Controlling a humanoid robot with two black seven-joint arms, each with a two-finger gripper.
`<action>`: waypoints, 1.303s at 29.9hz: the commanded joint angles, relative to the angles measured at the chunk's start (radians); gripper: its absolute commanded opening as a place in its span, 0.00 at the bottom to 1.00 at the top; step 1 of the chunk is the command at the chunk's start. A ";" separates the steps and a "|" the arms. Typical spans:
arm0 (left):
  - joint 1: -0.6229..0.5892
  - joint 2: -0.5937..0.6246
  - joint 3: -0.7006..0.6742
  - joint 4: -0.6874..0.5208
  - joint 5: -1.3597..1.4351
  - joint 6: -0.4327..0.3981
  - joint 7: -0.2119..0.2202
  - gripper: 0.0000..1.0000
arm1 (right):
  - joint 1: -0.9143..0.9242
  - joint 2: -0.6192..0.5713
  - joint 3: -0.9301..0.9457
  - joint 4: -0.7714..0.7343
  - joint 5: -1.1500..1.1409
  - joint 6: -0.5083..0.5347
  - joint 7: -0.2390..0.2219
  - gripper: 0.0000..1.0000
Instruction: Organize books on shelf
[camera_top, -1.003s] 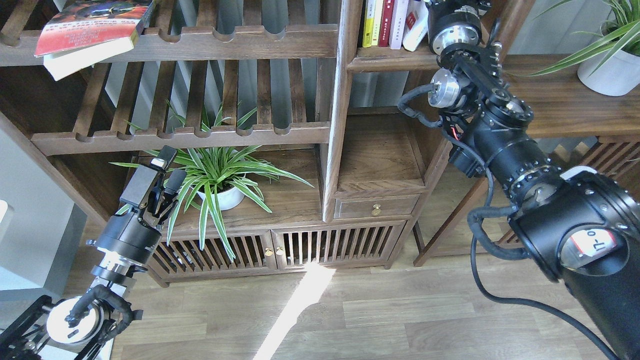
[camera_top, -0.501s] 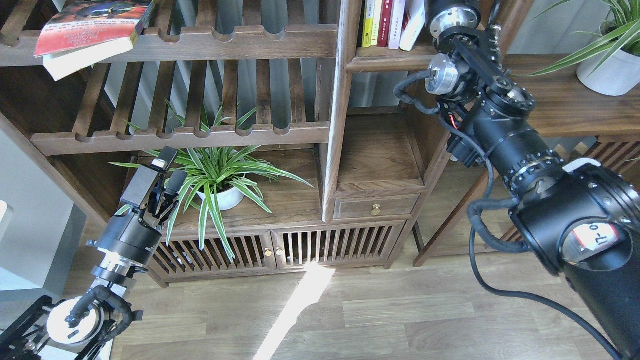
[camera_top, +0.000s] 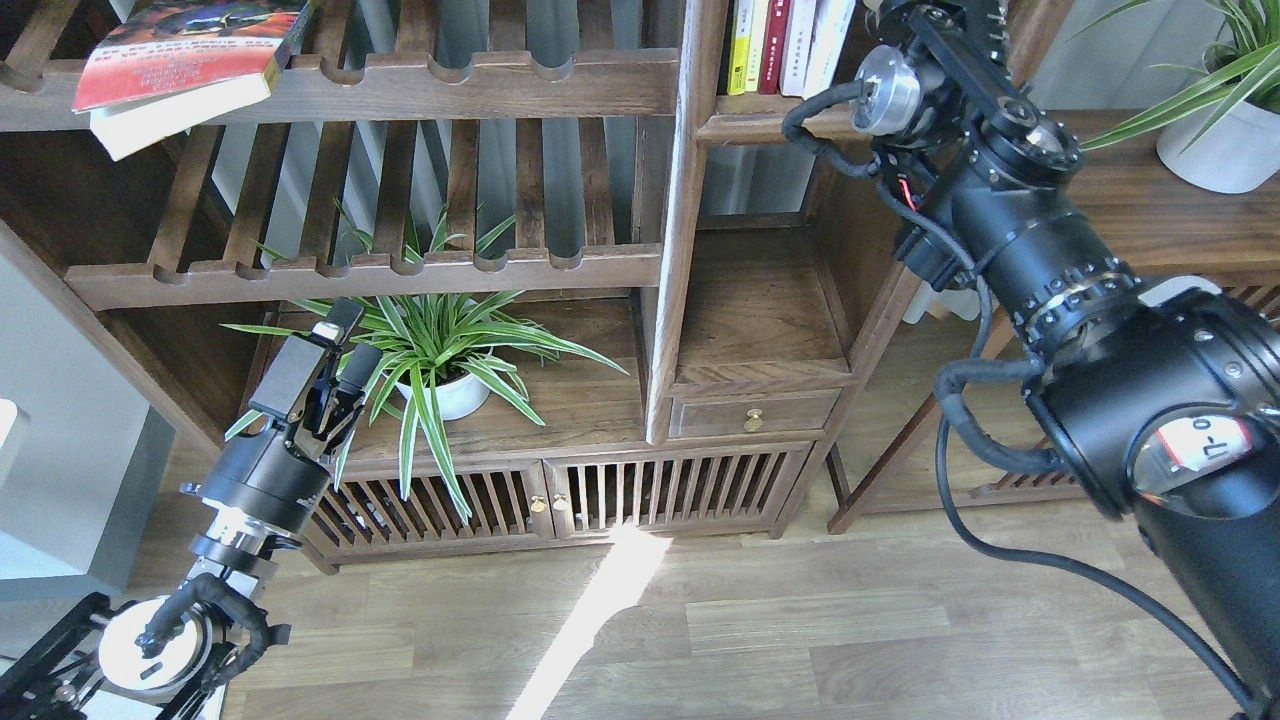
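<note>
At the top right, the right arm reaches up to the narrow cubby shelf (camera_top: 760, 125), where a row of upright books (camera_top: 785, 45) stands: yellow, red and white spines. The right tool is cut off by the frame's top edge, so its state cannot be told. Far to the left, a thick red-orange book (camera_top: 180, 55) lies tilted on the slatted rack (camera_top: 400, 90), well apart from both arms. Low at the left, the left tool (camera_top: 335, 350) hangs with fingers narrowly parted, holding nothing, just beside the potted spider plant (camera_top: 440, 360).
</note>
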 joint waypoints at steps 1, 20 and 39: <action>0.000 -0.001 0.002 0.006 0.000 0.000 0.001 0.94 | 0.010 0.000 0.000 0.002 0.000 -0.002 0.000 0.41; -0.012 -0.010 0.004 0.006 0.008 0.000 0.002 0.94 | 0.070 0.000 0.012 0.088 0.009 -0.083 -0.045 0.42; -0.018 -0.001 -0.013 0.004 -0.002 0.000 -0.001 0.90 | -0.074 -0.054 0.009 0.441 0.046 -0.184 -0.060 0.83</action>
